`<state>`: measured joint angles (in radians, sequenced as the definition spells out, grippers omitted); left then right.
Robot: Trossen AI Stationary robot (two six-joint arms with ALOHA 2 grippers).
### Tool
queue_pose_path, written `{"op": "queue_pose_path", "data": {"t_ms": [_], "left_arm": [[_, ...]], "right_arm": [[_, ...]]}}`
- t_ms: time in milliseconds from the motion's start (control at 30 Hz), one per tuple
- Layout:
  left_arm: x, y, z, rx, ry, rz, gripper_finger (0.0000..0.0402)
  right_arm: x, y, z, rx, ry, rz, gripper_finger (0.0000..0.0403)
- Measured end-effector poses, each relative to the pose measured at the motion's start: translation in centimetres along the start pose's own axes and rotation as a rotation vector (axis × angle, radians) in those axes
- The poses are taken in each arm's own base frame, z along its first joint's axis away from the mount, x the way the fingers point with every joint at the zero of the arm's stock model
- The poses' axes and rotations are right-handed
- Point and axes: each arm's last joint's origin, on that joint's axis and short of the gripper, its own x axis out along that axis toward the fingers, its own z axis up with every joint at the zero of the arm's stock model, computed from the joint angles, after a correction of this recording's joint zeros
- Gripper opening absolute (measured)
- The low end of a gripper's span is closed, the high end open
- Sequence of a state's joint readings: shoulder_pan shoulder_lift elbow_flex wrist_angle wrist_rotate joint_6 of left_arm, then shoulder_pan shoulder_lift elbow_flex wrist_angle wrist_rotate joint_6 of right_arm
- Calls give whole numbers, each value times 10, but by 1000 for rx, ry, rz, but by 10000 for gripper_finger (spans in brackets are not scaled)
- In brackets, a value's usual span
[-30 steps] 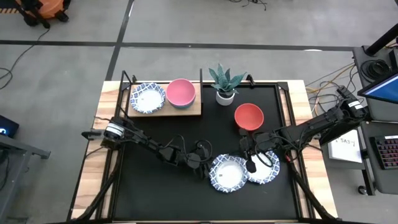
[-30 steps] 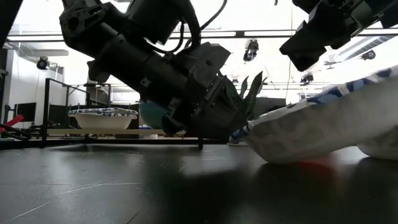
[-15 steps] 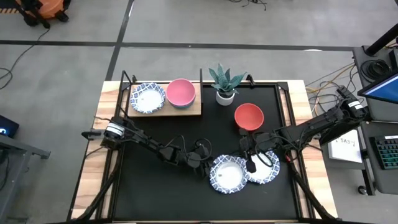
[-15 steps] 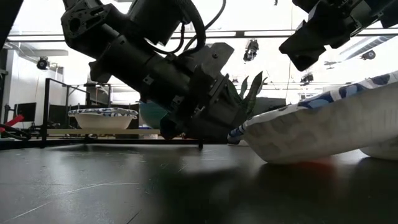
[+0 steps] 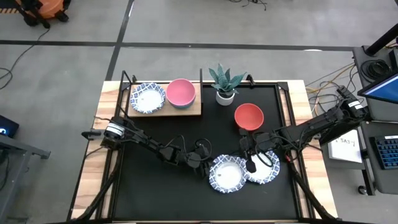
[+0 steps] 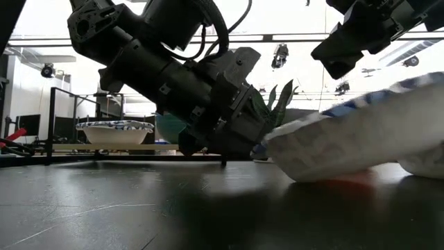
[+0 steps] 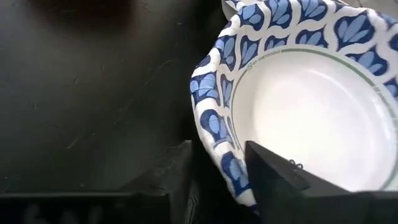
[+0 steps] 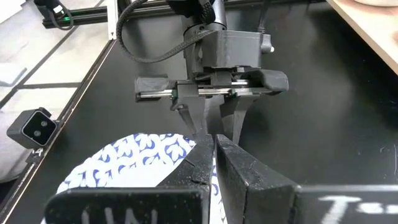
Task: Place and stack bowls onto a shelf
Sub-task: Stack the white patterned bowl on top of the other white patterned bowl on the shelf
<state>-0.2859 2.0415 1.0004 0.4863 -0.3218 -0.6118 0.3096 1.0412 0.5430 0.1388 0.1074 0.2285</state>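
Two blue-and-white patterned bowls lie overlapping near the table's near edge: the left one [image 5: 227, 174] is tilted, its right side raised [image 6: 388, 118] over the right one [image 5: 267, 169]. My left gripper [image 5: 205, 165] is open around the left bowl's left rim. My right gripper [image 5: 250, 165] points down where the two bowls overlap, its fingers [image 8: 214, 152] nearly together. On the wooden shelf [image 5: 165, 109] stand a third patterned bowl [image 5: 148, 98] and a pink bowl [image 5: 181, 92] sitting in a bluish one. A red bowl [image 5: 249, 116] stands on the table. My left gripper [image 7: 217, 171] straddles the left bowl's left rim [image 7: 214, 140], one finger [image 7: 267, 171] inside the bowl and one [image 7: 177, 171] outside, coming low from the table's left. The bowl's base rests on the table, tilted. My right gripper comes slanting down from the right; a strip of patterned rim [image 8: 210, 180] shows between its fingers. Which of the two bowls it belongs to I cannot tell.
A white pot with a green plant [image 5: 224, 84] stands right of the shelf at the far edge. The shelf's black frame [image 5: 124, 81] rises at its left end. Bare black tabletop [image 5: 149, 193] lies near and left of the bowls.
In the low view the tilted patterned bowl rocks: its raised right side dips a little, then comes back up, blurred now. My left gripper has edged slightly toward the bowl and stays open around the rim. The right arm keeps still.
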Motion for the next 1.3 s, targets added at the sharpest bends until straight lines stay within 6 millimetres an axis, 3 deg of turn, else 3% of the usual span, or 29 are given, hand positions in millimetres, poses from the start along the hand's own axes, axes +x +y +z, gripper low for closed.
{"op": "queue_pose_path", "data": {"t_ms": [200,533,867,1033,1300], "left_arm": [[-1,1,-2,24,20,14,17],[-23,0,13,107,95,77,2],[-68,6,33,237,218,236,0],[-96,3,52,241,205,232,0],[-177,8,95,190,126,211,0]], "right_arm": [[0,0,0,0,0,0,9],[0,0,0,10,1,0,9],[0,0,0,9,0,0,9],[0,0,0,8,1,0,9],[0,0,0,4,1,0,9]]}}
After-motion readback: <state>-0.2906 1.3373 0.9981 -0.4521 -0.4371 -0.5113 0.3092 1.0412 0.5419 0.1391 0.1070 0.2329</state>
